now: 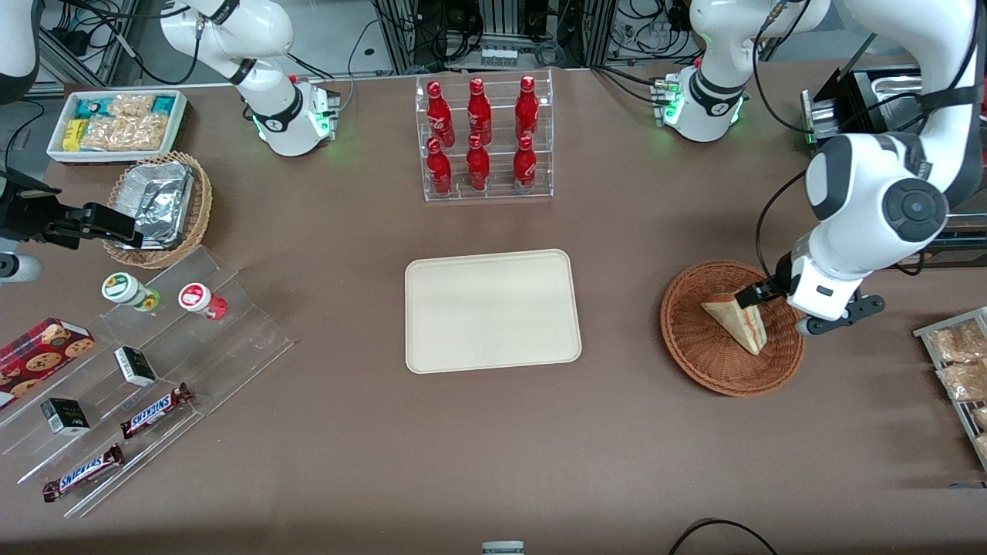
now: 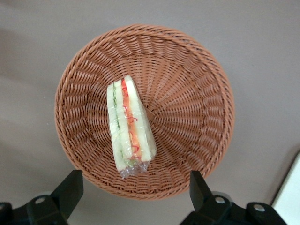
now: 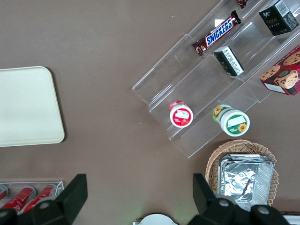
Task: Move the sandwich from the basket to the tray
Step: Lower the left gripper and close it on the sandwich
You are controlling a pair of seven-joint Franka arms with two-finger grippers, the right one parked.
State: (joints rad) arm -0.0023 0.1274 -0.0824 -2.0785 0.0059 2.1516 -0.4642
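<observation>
Gripper (image 2: 133, 194) of the left arm hangs above the basket (image 1: 698, 351), fingers spread wide, nothing between them and nothing touched. In the left wrist view both fingertips (image 2: 70, 190) reach the wicker rim, one on each side of the nearer edge of the basket (image 2: 197, 93).

Sandwich (image 1: 736, 317) still in the basket, lying on its side against the sloped wall, off-centre. Wrist view shows its cut edge up: white bread, green and red-orange filling, clear wrap bunched at the narrow end of the sandwich (image 2: 130, 129). In the front view one dark finger (image 1: 754, 293) overlaps the top corner of the wedge; contact not evident, and the wrist view shows a gap.

Tray (image 1: 492, 310) sits mid-table with nothing on it, well apart from the basket, toward the parked arm's end relative to it. Basket is at the working arm's end.

Other stuff: acrylic rack of red bottles (image 1: 484, 139) farther from the front camera than the tray; tan basket with foil containers (image 1: 158, 202), white bin of snacks (image 1: 117, 123) and stepped acrylic display with Snickers bars (image 1: 154, 408) at the parked arm's end.
</observation>
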